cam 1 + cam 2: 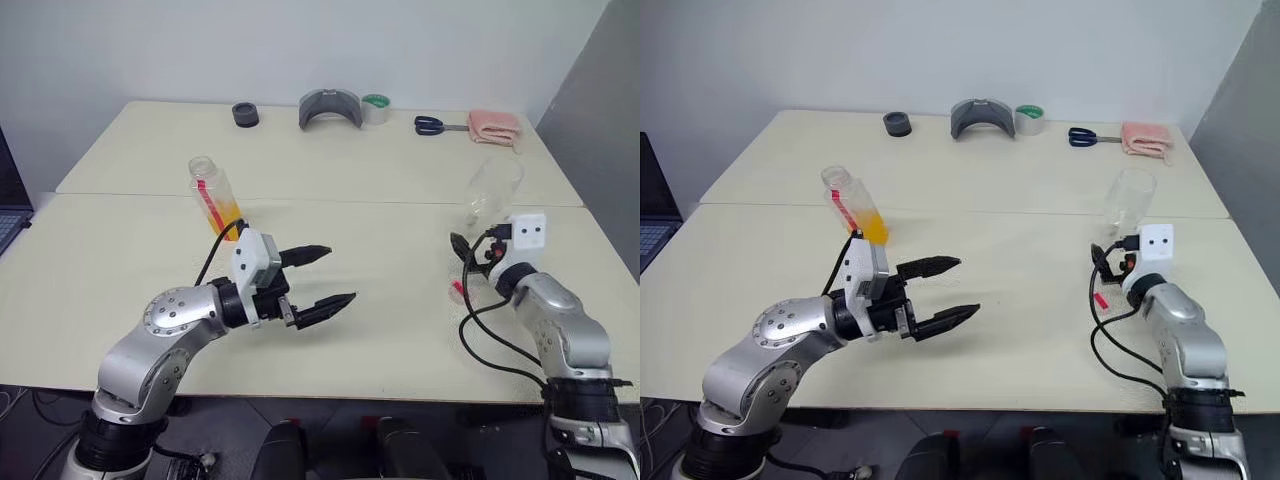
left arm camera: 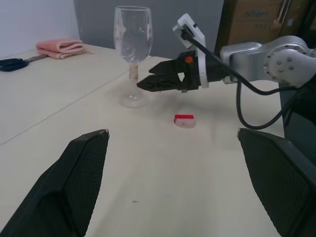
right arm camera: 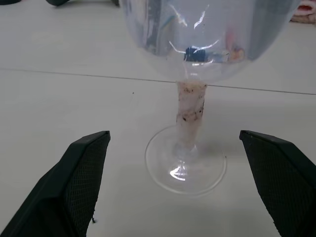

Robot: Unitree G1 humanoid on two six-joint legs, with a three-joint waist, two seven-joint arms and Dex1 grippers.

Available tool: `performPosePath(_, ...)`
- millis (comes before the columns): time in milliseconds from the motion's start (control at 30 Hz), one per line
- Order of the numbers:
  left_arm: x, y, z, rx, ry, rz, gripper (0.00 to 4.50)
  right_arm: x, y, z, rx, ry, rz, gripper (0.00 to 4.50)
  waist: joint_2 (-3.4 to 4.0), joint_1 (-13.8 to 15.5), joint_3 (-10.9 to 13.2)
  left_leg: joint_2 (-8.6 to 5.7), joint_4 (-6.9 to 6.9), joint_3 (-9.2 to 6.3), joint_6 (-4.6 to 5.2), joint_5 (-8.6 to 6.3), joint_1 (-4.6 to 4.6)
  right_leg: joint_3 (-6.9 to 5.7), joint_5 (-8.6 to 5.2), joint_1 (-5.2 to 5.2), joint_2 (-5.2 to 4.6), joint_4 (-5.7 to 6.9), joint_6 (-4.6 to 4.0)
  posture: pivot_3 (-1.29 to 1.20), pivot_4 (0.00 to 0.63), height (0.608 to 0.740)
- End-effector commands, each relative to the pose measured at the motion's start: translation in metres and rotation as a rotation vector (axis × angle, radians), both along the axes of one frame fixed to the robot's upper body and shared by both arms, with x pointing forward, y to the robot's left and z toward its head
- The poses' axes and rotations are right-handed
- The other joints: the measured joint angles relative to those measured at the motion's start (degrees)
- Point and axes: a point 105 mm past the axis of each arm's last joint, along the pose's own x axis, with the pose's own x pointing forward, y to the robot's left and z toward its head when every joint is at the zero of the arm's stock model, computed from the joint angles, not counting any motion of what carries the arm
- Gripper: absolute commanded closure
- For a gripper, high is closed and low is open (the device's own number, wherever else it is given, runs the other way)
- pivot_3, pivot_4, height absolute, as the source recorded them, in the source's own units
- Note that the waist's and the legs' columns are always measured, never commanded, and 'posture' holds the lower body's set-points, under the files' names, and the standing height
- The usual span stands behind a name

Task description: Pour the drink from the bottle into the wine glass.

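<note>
Bottle (image 1: 214,196) stood uncapped on the bench (image 1: 380,300) at about 10 o'clock of the head view, tilted-looking, the drink (image 1: 224,217) filling only its lower part; red cap (image 2: 185,120) lay on the bench at about 4 o'clock, just beside the right arm and near the glass foot; wine glass (image 1: 492,190) upright at about 2 o'clock, bowl looked empty, stem smudged in the right wrist view.

Left pincer (image 1: 318,279) hung over the bench centre, well apart from the bottle, pointing toward 3 o'clock; its fingers (image 1: 330,304) spread wide, nothing between them. Right pincer (image 2: 150,81) sat just beside the glass stem, pointing at it; jaws wide apart in its own wrist view, stem framed between them but not touched as far as could be seen; holding nothing.

Progress, as a judgement: cap off counts as done; no liquid in the glass, so the pour itself had not begun; bottle not in any grasp. Left to do: steady the glass if that was the right arm's aim, pick up the bottle, carry it over, tip it over the bowl. Early-to-middle stage.

Far edge clutter at 12 o'clock: tape roll (image 1: 375,108), scissors (image 1: 431,125), pink cloth (image 1: 494,126); not involved.
</note>
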Motion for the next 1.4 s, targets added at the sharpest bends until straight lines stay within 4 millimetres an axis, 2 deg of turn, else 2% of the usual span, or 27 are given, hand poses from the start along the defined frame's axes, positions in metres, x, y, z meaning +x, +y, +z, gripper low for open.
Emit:
performPosePath(33, 0.0, 0.0, 0.005, -0.003, -0.045, -0.004, 0.01, 0.018, -0.001, 0.01, 0.001, -0.057, -0.014, 0.0, 0.01, -0.03, 0.0, 0.0, 0.01, 0.01, 0.0, 0.0, 0.0, 0.01, 0.0, 0.01, 0.0, 0.0, 0.0, 0.0, 0.15, 0.74)
performPosePath(200, 0.005, 0.0, 0.004, -0.003, -0.065, 0.014, 0.01, 0.038, -0.005, 0.004, 0.003, -0.053, -0.035, 0.0, 0.01, -0.43, 0.0, 0.0, -0.01, 0.04, 0.0, 0.0, 0.02, 0.03, 0.0, 0.0, 0.0, 0.02, -0.01, 0.0, 0.15, 0.74)
performPosePath(400, 0.005, 0.0, 0.004, -0.003, -0.07, 0.011, 0.01, 0.049, -0.015, 0.004, 0.034, -0.078, -0.069, 0.0, 0.01, -0.48, 0.01, -0.01, -0.02, 0.04, 0.0, 0.0, 0.01, 0.03, 0.0, 0.0, -0.03, 0.02, -0.01, 0.0, 0.15, 0.74)
performPosePath(500, 0.005, 0.0, 0.005, -0.001, -0.071, 0.012, 0.0, 0.05, -0.013, 0.003, 0.038, -0.088, -0.057, 0.6, 0.01, -0.58, 0.01, -0.01, -0.02, 0.03, 0.0, 0.0, 0.01, 0.03, 0.0, 0.0, -0.03, 0.03, -0.01, 0.0, 0.15, 0.74)
performPosePath(833, 0.003, 0.002, 0.005, 0.008, -0.062, 0.007, 0.0, 0.048, -0.006, 0.008, 0.01, -0.12, -0.016, 4.22, 0.01, -0.73, 0.01, 0.0, -0.02, 0.03, 0.0, 0.0, 0.02, 0.03, 0.0, -0.01, -0.03, 0.05, -0.01, 0.0, 0.15, 0.74)
performPosePath(867, 0.003, 0.003, 0.005, 0.01, -0.059, 0.008, 0.0, 0.048, -0.003, 0.01, -0.004, -0.128, -0.002, 4.4, 0.02, -0.75, 0.02, 0.0, -0.02, 0.03, 0.0, 0.0, 0.02, 0.03, 0.0, -0.01, -0.02, 0.05, -0.01, 0.0, 0.15, 0.74)
performPosePath(900, 0.003, 0.004, 0.004, 0.012, -0.055, 0.011, 0.0, 0.049, 0.001, 0.013, -0.022, -0.135, 0.016, 4.39, 0.04, -0.75, 0.03, 0.0, -0.02, 0.03, 0.0, 0.0, 0.02, 0.03, 0.0, -0.01, -0.02, 0.05, -0.01, 0.0, 0.15, 0.74)
performPosePath(967, 0.001, 0.01, 0.002, 0.022, -0.043, 0.031, 0.0, 0.05, 0.02, 0.02, -0.053, -0.161, 0.095, 4.39, 0.05, -0.77, 0.03, 0.0, -0.02, 0.03, 0.0, 0.0, 0.02, 0.03, 0.0, -0.02, -0.02, 0.06, -0.01, 0.0, 0.15, 0.74)
performPosePath(1033, 0.002, 0.022, -0.002, 0.011, -0.023, 0.104, 0.0, 0.05, 0.05, 0.03, -0.069, -0.195, 0.211, 4.39, 0.07, -1.22, 0.05, 0.02, -0.04, 0.04, 0.0, 0.0, 0.03, 0.05, 0.0, -0.05, -0.02, 0.07, -0.02, 0.0, 0.15, 0.74)
performPosePath(1133, 0.0, 0.053, -0.018, -0.003, 0.008, 0.311, 0.0, 0.047, 0.106, 0.047, -0.068, -0.25, 0.408, 4.39, 0.1, -2.49, 0.07, 0.14, -0.08, -0.03, 0.0, 0.0, 0.1, 0.14, -0.03, -0.08, 0.04, 0.15, -0.07, 0.0, 0.15, 0.74)
performPosePath(1200, -0.015, 0.072, -0.032, 0.026, 0.016, 0.409, 0.0, 0.044, 0.143, 0.055, -0.051, -0.269, 0.529, 4.39, 0.13, -3.03, 0.08, 0.22, -0.11, -0.1, 0.0, 0.0, 0.18, 0.18, -0.07, -0.1, 0.07, 0.22, -0.14, 0.0, 0.15, 0.74)
performPosePath(1300, -0.038, 0.085, -0.041, 0.04, 0.014, 0.51, 0.0, 0.037, 0.191, 0.056, -0.018, -0.26, 0.676, 4.39, 0.12, -2.81, 0.1, 0.27, -0.16, -0.3, -0.01, -0.01, 0.17, 0.03, -0.18, -0.12, 0.03, 0.28, -0.35, 0.0, 0.15, 0.74)
performPosePath(1400, -0.048, 0.091, -0.043, 0.032, -0.002, 0.583, 0.0, 0.033, 0.217, 0.046, 0.003, -0.228, 0.756, 4.39, 0.08, -1.7, 0.1, 0.27, -0.16, -0.41, -0.01, -0.01, 0.13, -0.12, -0.24, -0.04, -0.05, 0.26, -0.43, 0.0, 0.15, 0.74)
